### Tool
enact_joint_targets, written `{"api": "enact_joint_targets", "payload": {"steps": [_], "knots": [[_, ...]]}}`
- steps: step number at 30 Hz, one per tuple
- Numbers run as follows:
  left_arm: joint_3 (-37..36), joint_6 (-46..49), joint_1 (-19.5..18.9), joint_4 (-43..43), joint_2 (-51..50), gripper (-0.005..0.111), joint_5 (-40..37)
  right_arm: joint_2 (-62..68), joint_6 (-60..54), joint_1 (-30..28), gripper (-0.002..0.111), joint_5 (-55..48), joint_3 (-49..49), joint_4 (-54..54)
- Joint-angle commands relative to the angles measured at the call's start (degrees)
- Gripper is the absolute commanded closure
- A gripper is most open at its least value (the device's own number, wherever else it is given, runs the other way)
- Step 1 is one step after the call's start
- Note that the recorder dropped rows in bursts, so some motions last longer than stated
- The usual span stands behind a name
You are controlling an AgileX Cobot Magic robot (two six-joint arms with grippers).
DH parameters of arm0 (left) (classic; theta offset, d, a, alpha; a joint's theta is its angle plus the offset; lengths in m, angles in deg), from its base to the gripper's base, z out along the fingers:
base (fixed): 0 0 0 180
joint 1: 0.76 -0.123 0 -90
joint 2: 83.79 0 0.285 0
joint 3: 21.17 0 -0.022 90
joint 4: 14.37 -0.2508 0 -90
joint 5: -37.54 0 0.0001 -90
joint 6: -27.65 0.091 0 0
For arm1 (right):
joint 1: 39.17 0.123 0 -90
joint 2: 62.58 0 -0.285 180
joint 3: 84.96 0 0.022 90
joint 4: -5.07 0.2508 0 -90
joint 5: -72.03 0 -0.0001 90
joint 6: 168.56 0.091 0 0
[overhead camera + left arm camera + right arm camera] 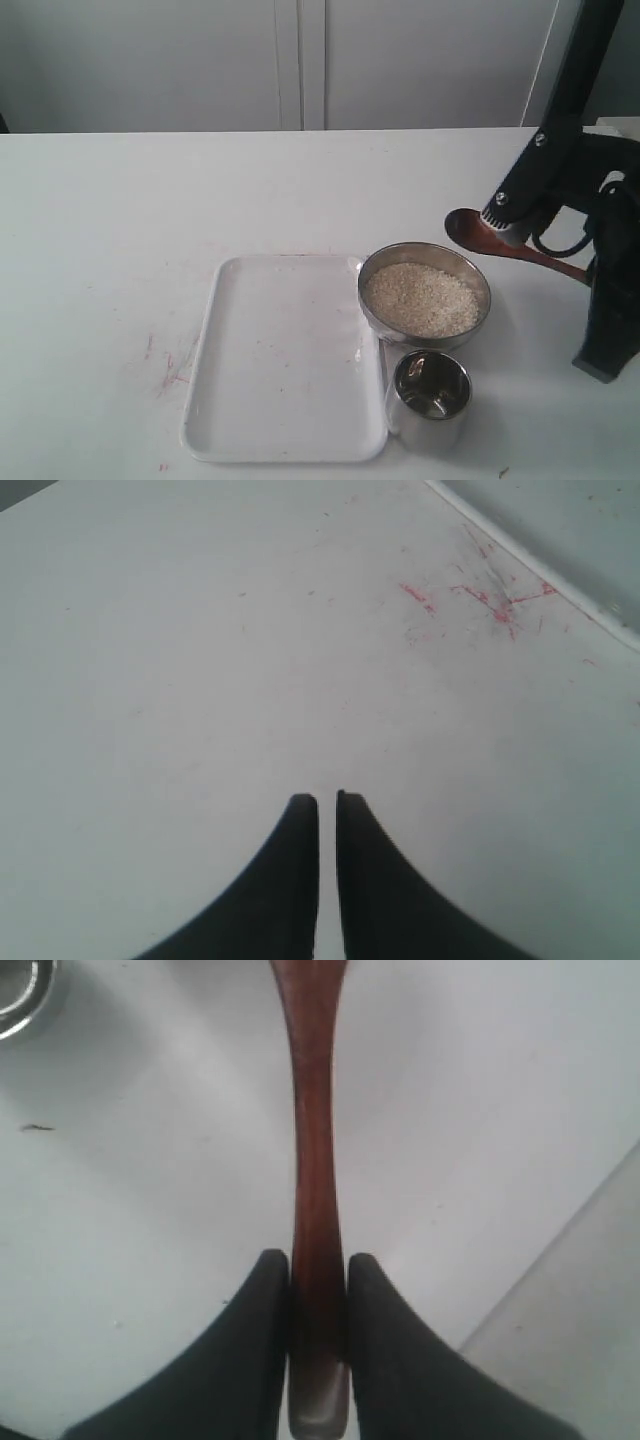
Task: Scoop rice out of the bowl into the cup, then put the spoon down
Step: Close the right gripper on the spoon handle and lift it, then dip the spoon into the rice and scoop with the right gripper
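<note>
Dark reddish-brown wooden spoon [468, 229] clamped by the right gripper [318, 1260]
The left gripper [327, 800] is seen slightly open, with nothing held.

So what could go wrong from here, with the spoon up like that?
The right gripper pinches the spoon near the end of its slim handle, so it might twist when pushed into the rice. The bowl looks about half full, but digging could still push grains over the rim. The cup is narrow and close to the tray, so a pour may miss and scatter.
</note>
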Motion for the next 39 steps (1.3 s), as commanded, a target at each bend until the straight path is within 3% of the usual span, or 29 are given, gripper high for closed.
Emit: {"api": "enact_joint_targets", "payload": {"steps": [1,8,21,39], "knots": [[-0.5,-0.3,0.4,0.3,-0.4,0.092,-2.8,3.8,-4.3,3.5,0.108,0.2,-0.3,-10.5],[-0.5,-0.3,0.4,0.3,-0.4,0.092,-2.8,13.6,-5.8,6.5,0.108,6.8,-0.3,-27.3],[-0.5,-0.3,0.4,0.3,-0.4,0.092,-2.8,27.3,1.5,6.5,0.108,10.5,-0.3,-39.5],[-0.5,-0.3,0.4,0.3,-0.4,0.092,-2.8,32.2,4.6,6.5,0.108,8.4,-0.3,-41.0]]}}
